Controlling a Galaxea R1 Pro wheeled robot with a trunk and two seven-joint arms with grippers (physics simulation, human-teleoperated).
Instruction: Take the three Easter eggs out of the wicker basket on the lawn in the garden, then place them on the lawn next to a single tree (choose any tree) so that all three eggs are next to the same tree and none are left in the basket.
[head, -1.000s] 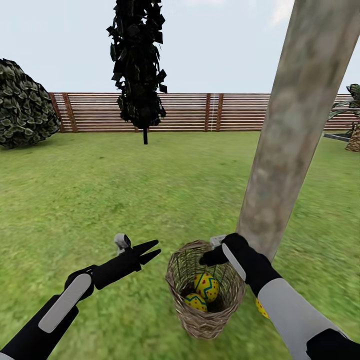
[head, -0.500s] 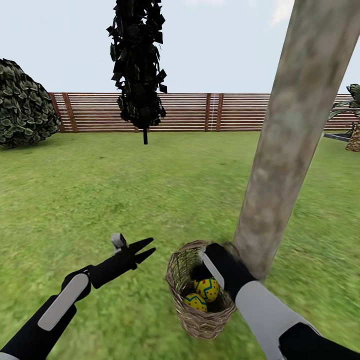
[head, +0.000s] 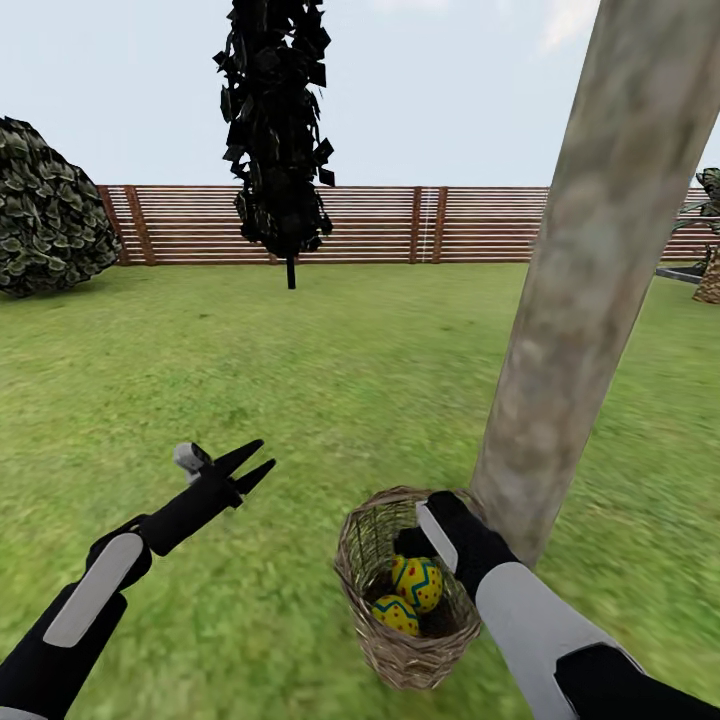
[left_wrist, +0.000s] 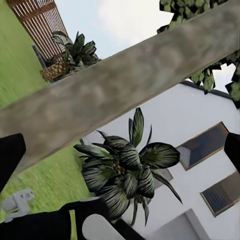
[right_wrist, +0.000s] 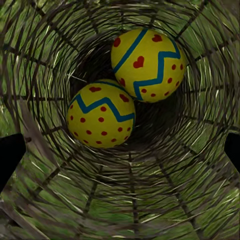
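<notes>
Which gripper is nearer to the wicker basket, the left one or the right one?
The right. The right gripper reaches into the wicker basket at its mouth, above two eggs. The left gripper hangs open over the lawn, well apart from the basket.

Your left gripper (head: 250, 464) hovers with fingers parted, arm outstretched; your right gripper (head: 412, 543) points down, fingers spread.

A round leafy bush (head: 45, 210) stands far left, a dark thin-trunked tree (head: 275, 130) before the slatted fence (head: 400, 225); a white house (left_wrist: 200, 165) behind a spiky plant (left_wrist: 125, 170).
</notes>
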